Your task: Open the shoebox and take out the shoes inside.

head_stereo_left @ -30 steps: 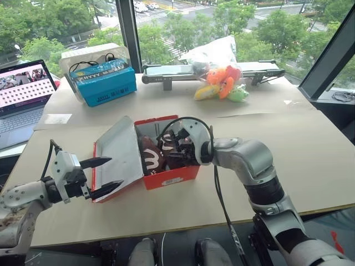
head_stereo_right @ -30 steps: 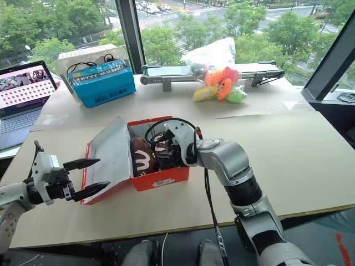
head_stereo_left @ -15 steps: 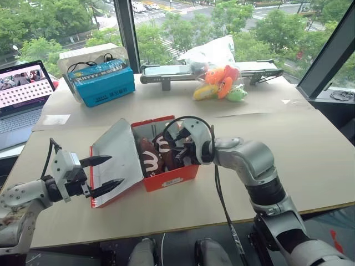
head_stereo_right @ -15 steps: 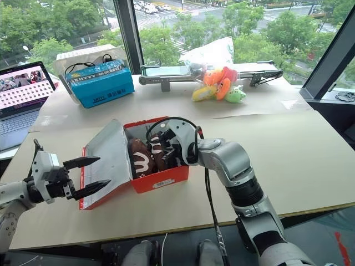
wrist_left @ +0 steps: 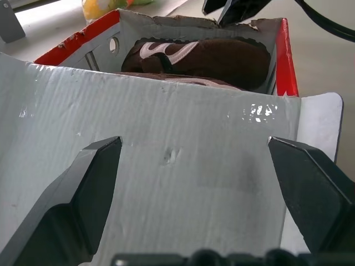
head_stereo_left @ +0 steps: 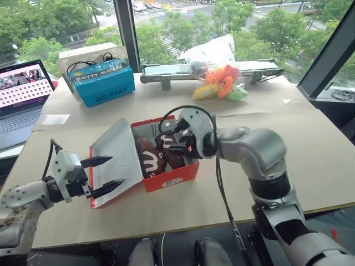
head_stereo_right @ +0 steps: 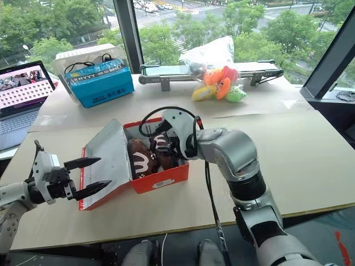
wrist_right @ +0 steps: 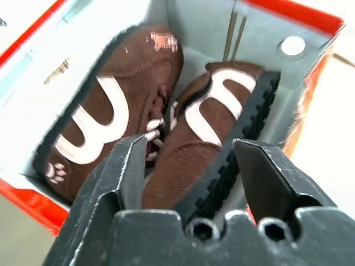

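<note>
The cardboard shoebox [head_stereo_left: 166, 160] sits open mid-bench, its grey corrugated lid [head_stereo_left: 116, 155] leaning left toward the left gripper [head_stereo_left: 102, 174], whose fingers are spread and empty. Inside lie two brown suede shoes [wrist_right: 166, 133] with white curved marks and ridged black soles. The right gripper [wrist_right: 188, 166] straddles the right-hand shoe, fingers parted, not yet clamped. Removal is underway; next they should close on it and lift.

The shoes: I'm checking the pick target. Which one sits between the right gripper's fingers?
The shoe lying on its side, black sole showing, nearer the right gripper. The other shoe, beside it, lies outside the fingers.
</note>
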Motion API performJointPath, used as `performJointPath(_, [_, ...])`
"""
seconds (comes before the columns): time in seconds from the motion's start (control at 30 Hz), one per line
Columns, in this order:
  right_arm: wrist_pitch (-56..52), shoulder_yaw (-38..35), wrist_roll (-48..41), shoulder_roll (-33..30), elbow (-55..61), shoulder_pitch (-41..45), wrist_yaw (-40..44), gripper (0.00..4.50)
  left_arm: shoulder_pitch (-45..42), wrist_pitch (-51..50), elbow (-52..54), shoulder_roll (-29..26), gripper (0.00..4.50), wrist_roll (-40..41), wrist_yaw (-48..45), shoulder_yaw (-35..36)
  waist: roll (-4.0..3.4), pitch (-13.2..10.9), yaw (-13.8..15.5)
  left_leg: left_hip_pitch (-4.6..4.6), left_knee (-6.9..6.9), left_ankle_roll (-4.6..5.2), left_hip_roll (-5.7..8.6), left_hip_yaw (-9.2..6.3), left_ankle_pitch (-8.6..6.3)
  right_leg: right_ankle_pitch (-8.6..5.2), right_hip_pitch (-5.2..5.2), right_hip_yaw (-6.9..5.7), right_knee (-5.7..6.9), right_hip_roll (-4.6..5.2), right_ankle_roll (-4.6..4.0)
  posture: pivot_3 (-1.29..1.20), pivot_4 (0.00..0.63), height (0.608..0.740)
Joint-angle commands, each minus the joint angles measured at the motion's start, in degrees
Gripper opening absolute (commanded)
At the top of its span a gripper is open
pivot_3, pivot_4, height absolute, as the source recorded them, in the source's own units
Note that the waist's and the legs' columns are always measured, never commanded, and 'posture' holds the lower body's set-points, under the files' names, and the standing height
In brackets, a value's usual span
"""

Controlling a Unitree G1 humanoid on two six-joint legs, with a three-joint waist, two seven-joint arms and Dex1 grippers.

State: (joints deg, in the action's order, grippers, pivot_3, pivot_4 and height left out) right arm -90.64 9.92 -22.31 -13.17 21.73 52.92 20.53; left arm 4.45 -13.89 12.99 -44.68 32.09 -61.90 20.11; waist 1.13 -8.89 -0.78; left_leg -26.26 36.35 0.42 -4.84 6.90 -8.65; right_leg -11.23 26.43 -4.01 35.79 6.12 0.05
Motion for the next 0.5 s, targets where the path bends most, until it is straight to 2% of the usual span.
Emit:
performJointPath(0.03, [-1.9,-1.0,-1.3,3.1,3.5,-2.5,-3.4,2.85,-0.1,0.2,1.9,0.2,4.5,0.8,0.3,0.3,0.01,0.0,0.0,0.0,-0.01,0.0,0.0,0.01,0.0,0.0,0.0,0.0,0.0,0.0,0.0,0.0,0.15,0.74])
performJointPath(0.17, [-1.9,-0.9,-1.7,6.1,3.2,-5.4,-7.1,2.85,-0.2,0.1,2.2,0.3,4.5,0.8,0.4,0.2,0.0,0.0,0.0,0.0,-0.03,0.0,0.0,0.0,0.0,0.0,0.0,-0.01,0.01,0.0,0.0,0.0,0.15,0.74])
performJointPath(0.5, [-1.9,2.2,-0.9,3.1,1.2,-7.9,-11.1,2.85,1.1,-0.3,3.7,0.5,4.5,1.2,1.0,0.7,0.01,0.0,0.0,0.06,-0.02,-0.01,0.0,-0.07,-0.01,0.02,-0.06,-0.01,0.0,0.01,0.02,0.0,0.15,0.74])
